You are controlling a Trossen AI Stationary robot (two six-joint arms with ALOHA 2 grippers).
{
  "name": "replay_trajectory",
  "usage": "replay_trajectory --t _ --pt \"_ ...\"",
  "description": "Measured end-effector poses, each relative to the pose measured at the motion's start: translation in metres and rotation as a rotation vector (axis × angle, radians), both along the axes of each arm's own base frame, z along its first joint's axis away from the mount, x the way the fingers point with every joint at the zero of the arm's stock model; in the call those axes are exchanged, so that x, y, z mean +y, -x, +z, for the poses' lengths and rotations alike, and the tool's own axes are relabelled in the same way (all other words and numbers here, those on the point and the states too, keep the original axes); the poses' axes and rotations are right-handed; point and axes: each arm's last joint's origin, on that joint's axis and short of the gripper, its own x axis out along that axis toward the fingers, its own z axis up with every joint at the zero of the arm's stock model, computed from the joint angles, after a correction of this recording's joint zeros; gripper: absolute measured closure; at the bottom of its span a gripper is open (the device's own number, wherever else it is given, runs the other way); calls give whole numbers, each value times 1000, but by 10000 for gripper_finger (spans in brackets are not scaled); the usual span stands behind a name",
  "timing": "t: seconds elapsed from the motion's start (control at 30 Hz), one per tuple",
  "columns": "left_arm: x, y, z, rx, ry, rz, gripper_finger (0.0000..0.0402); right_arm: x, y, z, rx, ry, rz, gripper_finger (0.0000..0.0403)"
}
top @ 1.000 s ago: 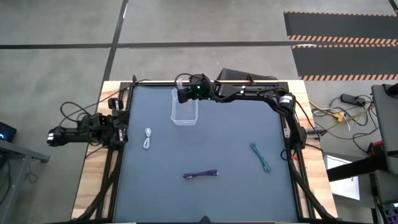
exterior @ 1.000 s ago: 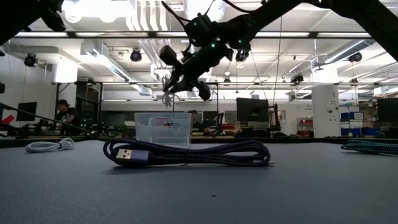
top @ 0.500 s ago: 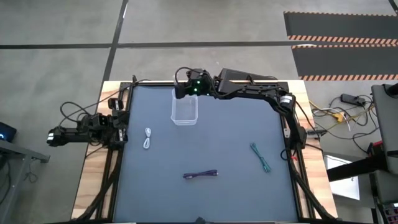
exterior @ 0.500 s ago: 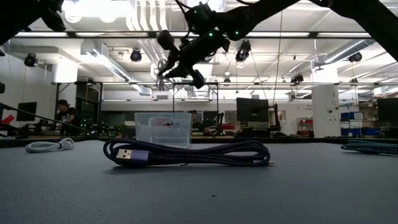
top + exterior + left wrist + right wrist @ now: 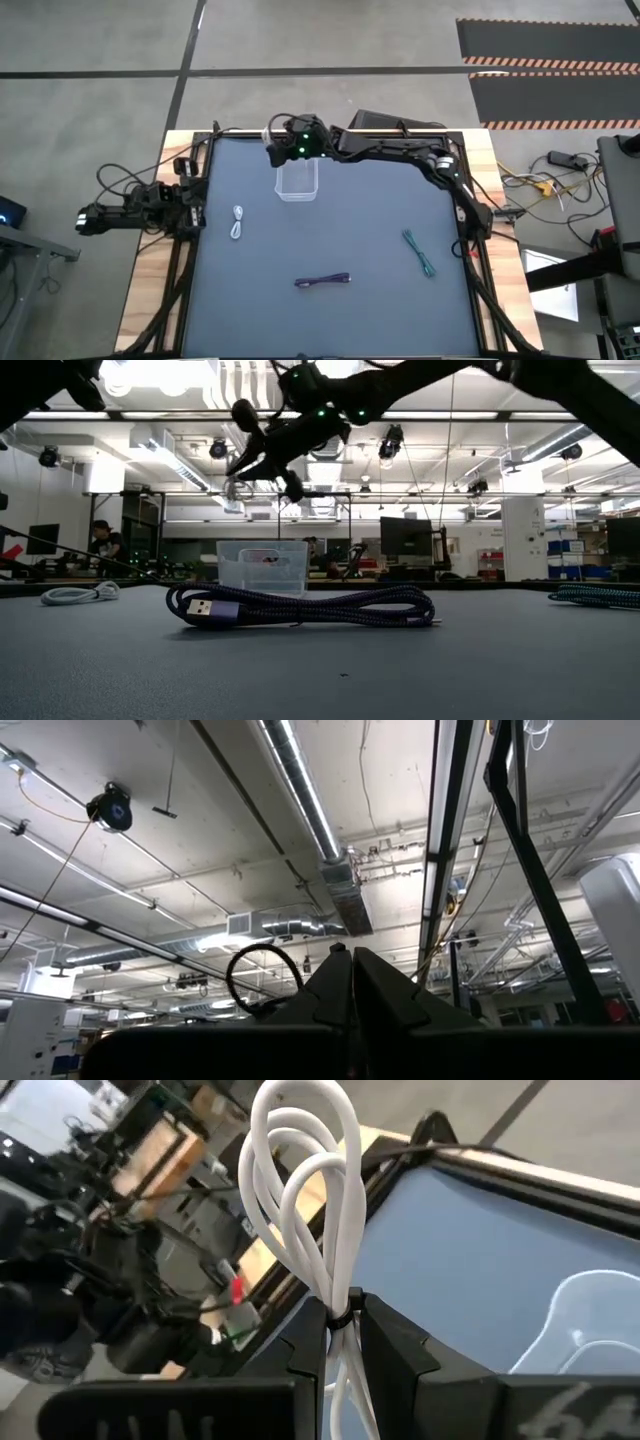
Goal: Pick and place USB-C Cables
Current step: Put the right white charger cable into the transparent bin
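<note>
Right gripper clamped on white cable above clear bin; bin seemingly empty; three cables left on table.

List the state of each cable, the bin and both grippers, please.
Right gripper: shut on white cable, raised beside bin.
Bin: upright, open.
Second white cable: on table.
Teal cable: on table.
Purple cable: on table.
Left gripper: shut, parked at table's edge.

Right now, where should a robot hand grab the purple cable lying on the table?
Grab the purple cable around its middle, coming straight down from above. It lies flat as a long thin bundle, so fingers closing across its narrow width would probably catch all the strands.
</note>
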Motion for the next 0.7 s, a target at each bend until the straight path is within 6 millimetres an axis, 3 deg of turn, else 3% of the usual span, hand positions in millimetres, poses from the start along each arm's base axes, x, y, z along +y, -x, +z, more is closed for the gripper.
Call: replay_trajectory --t 0.3,0.43,0.7 --pt "0 0 0 0 0 0 402 -8 -6 -6 311 -44 35 365" --pt "0 0 0 0 0 0 402 -8 -7 -8 365 -59 41 365" --pt "0 0 0 0 -1 -1 402 -10 -9 -31 436 -91 14 365"
